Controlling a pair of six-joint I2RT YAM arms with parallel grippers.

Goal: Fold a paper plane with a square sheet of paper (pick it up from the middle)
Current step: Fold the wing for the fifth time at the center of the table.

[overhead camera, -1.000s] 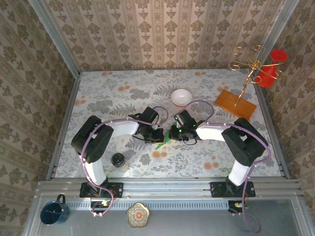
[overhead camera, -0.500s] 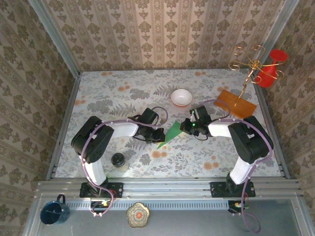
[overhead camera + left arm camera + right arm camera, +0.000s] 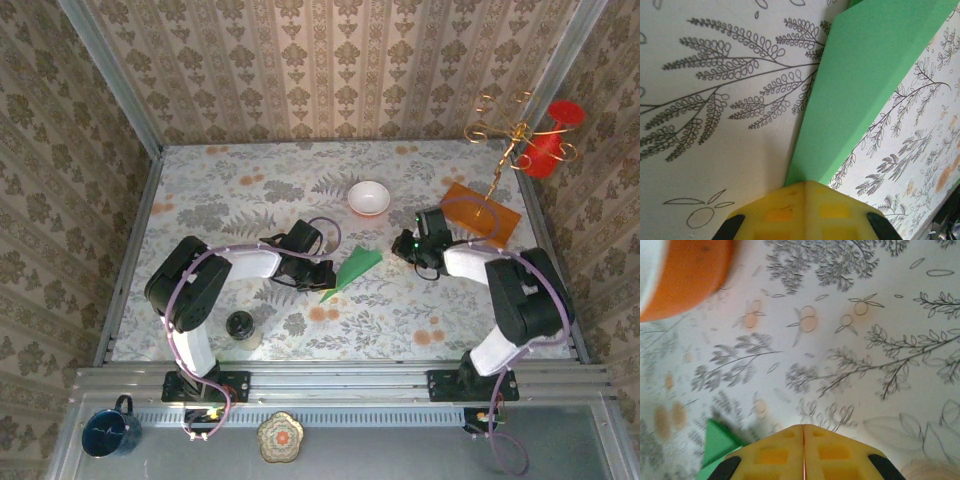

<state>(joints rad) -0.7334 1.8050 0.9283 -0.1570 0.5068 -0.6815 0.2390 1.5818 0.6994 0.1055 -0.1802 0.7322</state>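
Observation:
The paper plane (image 3: pixel 353 270) is a narrow green dart with a centre crease, lying slantwise at mid-table. In the left wrist view the paper plane (image 3: pixel 860 85) runs up and to the right from my yellow fingertips. My left gripper (image 3: pixel 322 277) (image 3: pixel 805 184) is shut on the dart's near-left end. My right gripper (image 3: pixel 401 246) (image 3: pixel 803 426) is slightly open with nothing between its fingers. It sits to the right of the plane, apart from it. A corner of the green paper (image 3: pixel 715 446) shows at the lower left of the right wrist view.
A white bowl (image 3: pixel 369 197) stands behind the plane; its orange outer side (image 3: pixel 687 272) is near my right gripper. An orange-brown wooden board (image 3: pixel 480 211) with a gold wire stand (image 3: pixel 512 135) and a red cup (image 3: pixel 550 140) is at the back right. A dark-lidded jar (image 3: pixel 240 325) stands front left.
My right gripper has drawn away from the plane to the right, toward the wooden board, leaving the green dart uncovered. The left gripper has stayed put on the plane's end.

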